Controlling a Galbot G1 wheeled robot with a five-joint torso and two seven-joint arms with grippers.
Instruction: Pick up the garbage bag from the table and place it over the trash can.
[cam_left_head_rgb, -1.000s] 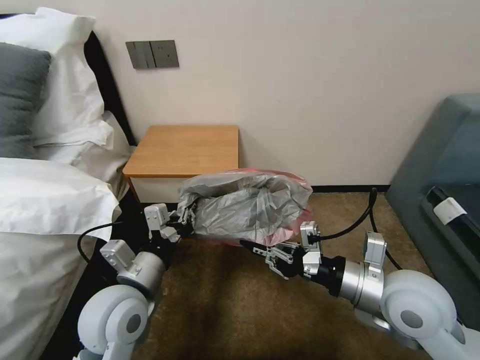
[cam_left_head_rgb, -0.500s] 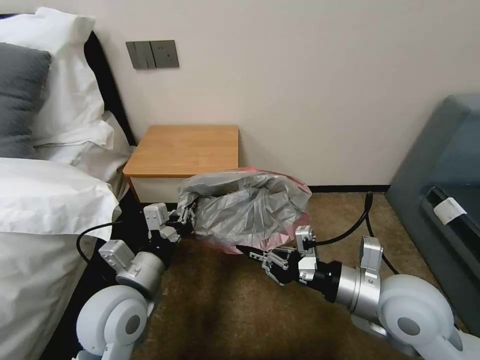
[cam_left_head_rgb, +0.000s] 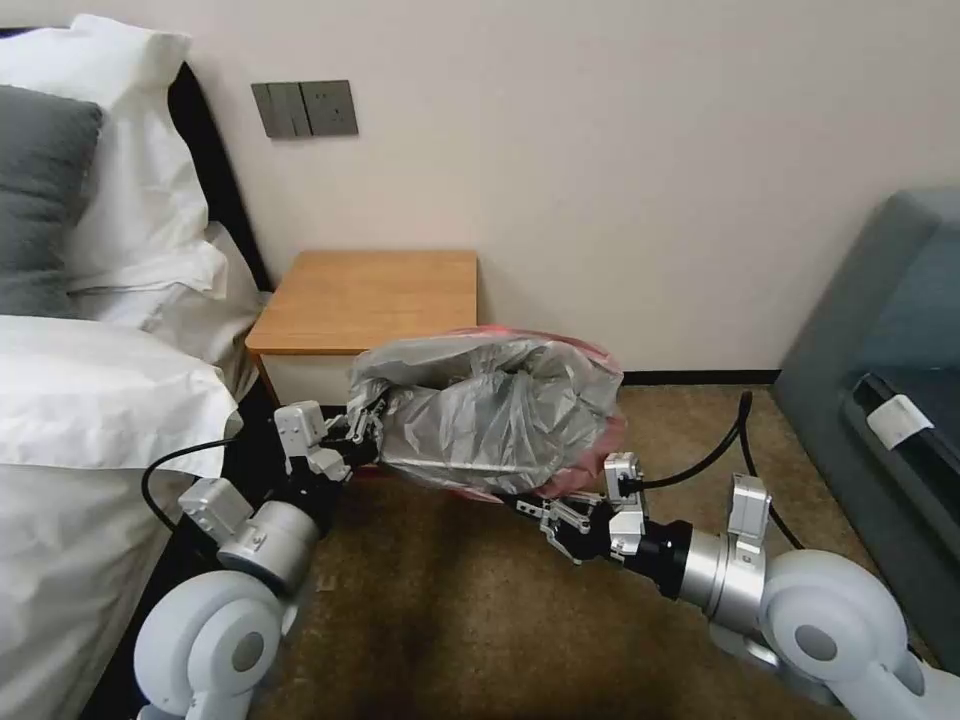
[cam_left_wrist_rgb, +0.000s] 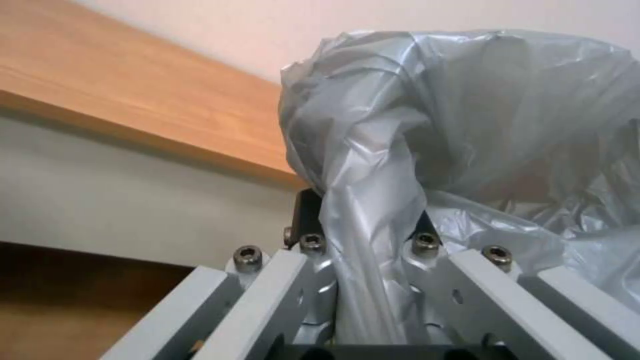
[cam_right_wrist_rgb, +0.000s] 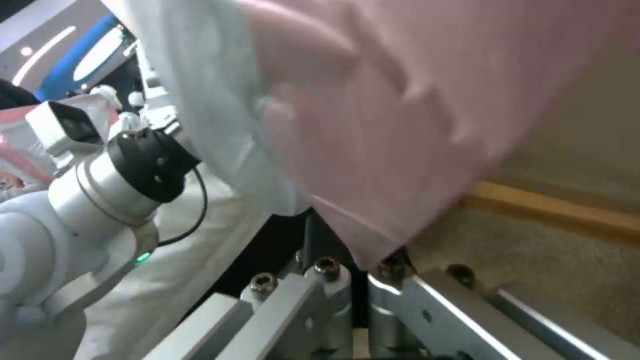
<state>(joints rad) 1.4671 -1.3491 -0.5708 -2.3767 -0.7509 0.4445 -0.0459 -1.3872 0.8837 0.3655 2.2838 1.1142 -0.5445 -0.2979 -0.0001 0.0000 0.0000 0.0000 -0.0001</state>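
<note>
bag: the garbage bag (cam_left_head_rgb: 490, 415) hangs puffed up between the two hands, off the worktop (cam_left_head_rgb: 370, 298) and out in front of it, over the carpet – grey plastic with the pinkish-red edge showing along the far and lower side.

left hand: the left hand (cam_left_head_rgb: 362, 428) is clenched on a twisted bunch of the grey film (the left wrist view shows the plastic running straight down between its fingers). Over the last second it has drifted a bit toward the bed and up, pulling that end of the bag with it.

right hand: the right hand (cam_left_head_rgb: 545, 512) was sitting nearly closed at the bag's lower edge a second ago – now its fingers are pinched on the pink hem at the lower right corner, going by the right wrist view.

what changed: basically one-hand hold has turned into a two-hand hold, and the mouth looks stretched wider.

what that means: my read is the pickup part is done and the bag is getting opened up for draping.

trash can: can't spot it under all that plastic, so no idea how well it's lined up.
</note>
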